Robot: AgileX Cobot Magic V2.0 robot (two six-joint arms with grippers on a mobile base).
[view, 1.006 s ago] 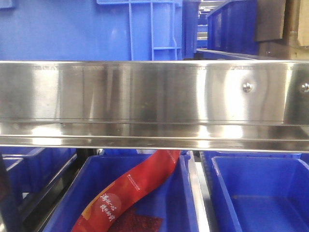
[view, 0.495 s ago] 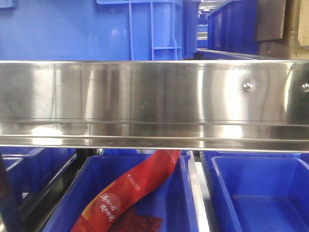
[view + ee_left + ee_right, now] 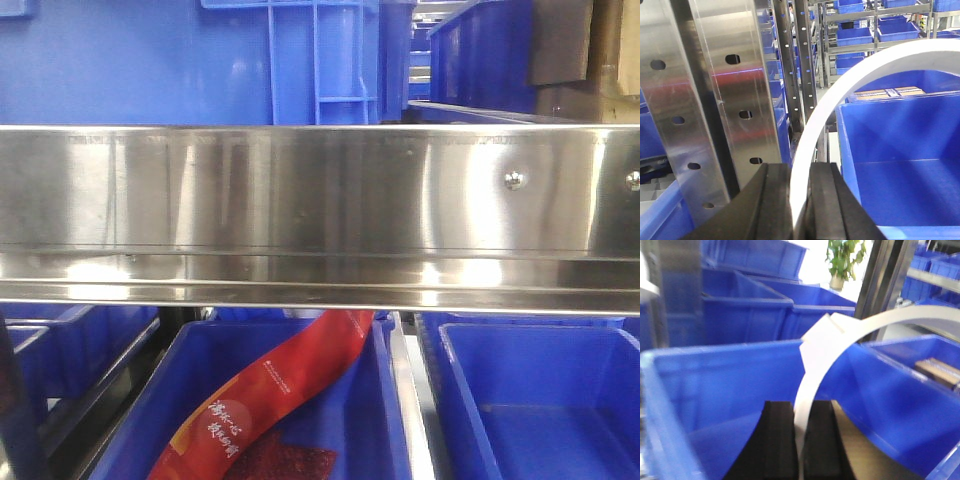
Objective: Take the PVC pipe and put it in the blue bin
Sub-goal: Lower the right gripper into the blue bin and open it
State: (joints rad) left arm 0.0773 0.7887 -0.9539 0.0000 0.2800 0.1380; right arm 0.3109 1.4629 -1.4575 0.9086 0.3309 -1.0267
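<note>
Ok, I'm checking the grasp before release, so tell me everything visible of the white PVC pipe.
The white curved PVC pipe shows as a thin arc of smooth, matte-looking plastic. The black left claw and black right claw are each shut on it; from both it rises and bends rightward before a blue plastic bin. The right wrist view shows a stepped joint in it.

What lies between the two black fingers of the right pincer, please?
In the right wrist view, a curved white PVC strip sits gripped between them, with the blue plastic bin behind.
</note>
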